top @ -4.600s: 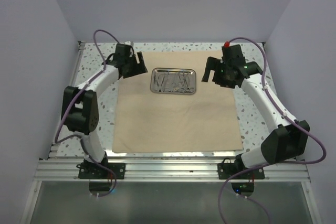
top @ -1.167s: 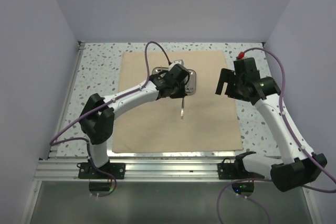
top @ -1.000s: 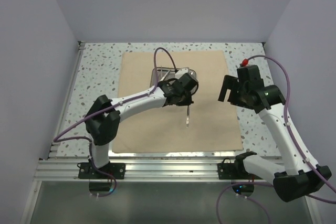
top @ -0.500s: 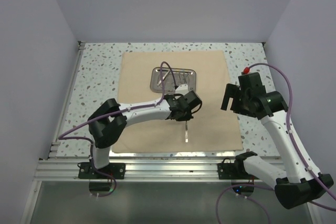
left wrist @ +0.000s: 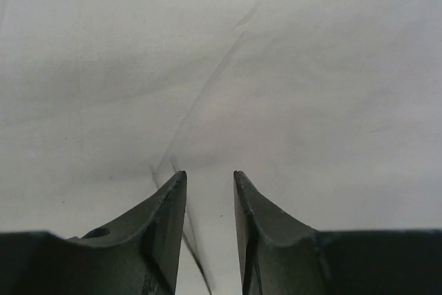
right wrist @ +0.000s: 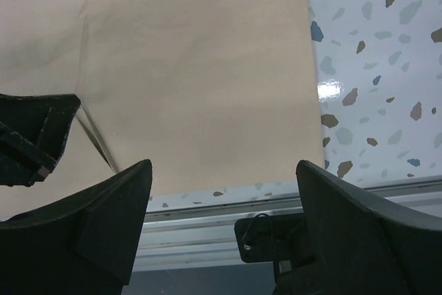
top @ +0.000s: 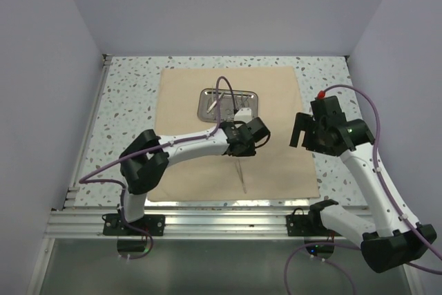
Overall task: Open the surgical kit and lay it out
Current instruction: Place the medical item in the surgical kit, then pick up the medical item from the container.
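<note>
**Left gripper let go over the cloth, tweezers down in the near row**

Left gripper (left wrist: 209,184): jaws parted to a narrow gap, nothing pinched between them. It points down at a slant over the cloth (top: 186,164), close above it. In the wrist view a thin steel line runs under one finger (left wrist: 169,205) and off the bottom edge. By its look that is the tweezers (top: 241,176).

- Tweezers lie flat on the near half of the cloth, lengthwise toward the arm bases. Their far end sits just below the left gripper. Touching or clear of it: cannot tell.
- Tray (top: 202,105) stands on the far half of the cloth, well apart from the tweezers. More steel pieces show inside it. They are too small and tangled to count.
- The cloth is spread flat over the speckled table (top: 131,94), so the opening part looks done. My guess is the near strip is kept bare so each piece gets its own spot in front of the tray.

Right gripper (right wrist: 223,165): jaws wide apart, empty. It hangs at the right edge of the cloth, off to the side of the left arm. It is likely parked there to keep out of the way while the left arm works between tray and near edge.

Judgement: laying out is at an early stage, with one piece placed and the rest in the tray. The narrow gap suits so thin a piece.
</note>
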Robot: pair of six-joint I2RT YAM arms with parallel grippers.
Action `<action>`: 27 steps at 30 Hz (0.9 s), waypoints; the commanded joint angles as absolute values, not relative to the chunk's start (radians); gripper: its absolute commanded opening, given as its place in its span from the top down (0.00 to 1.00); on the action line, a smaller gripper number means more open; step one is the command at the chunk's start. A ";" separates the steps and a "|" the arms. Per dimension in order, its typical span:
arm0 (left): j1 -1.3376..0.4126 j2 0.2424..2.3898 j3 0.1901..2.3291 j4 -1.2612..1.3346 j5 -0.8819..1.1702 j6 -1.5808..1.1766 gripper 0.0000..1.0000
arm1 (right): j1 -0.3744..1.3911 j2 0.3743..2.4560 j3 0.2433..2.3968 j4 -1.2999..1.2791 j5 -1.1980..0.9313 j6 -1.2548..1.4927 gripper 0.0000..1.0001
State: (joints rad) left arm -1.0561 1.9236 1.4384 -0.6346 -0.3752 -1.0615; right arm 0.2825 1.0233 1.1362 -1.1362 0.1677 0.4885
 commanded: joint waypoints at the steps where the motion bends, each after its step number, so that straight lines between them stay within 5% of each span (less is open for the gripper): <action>1: -1.054 1.922 1.580 -0.690 -0.463 -0.961 0.62 | 0.285 1.045 1.167 -1.115 0.186 0.471 0.11; 7: -0.922 1.953 1.743 -0.739 -0.469 -0.730 0.49 | 0.284 1.065 1.224 -1.108 0.207 0.460 0.11; 14: -0.643 1.972 1.724 -0.609 -0.358 -0.513 0.50 | 0.284 1.043 1.233 -1.078 0.187 0.462 0.10; 27: -0.420 2.344 2.154 -0.592 -0.166 -0.440 0.76 | 0.284 1.068 1.238 -1.037 0.156 0.482 0.08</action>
State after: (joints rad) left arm -0.4210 2.3119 2.0594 -0.6186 -0.2230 -0.4782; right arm 0.2825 1.0622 1.2091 -1.0744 0.1654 0.4782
